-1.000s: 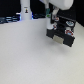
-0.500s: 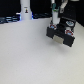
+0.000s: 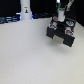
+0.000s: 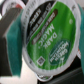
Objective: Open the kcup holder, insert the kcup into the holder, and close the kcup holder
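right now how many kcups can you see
1. The kcup fills the wrist view, green printed lid facing the camera, apparently held at the gripper above the table. Others inside the holder may be hidden.

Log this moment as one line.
gripper: shut on kcup | position: above table | kcup: not yet inserted

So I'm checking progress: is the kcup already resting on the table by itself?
No, the wrist view shows the kcup filling the frame, held between the jaws rather than lying on the table.
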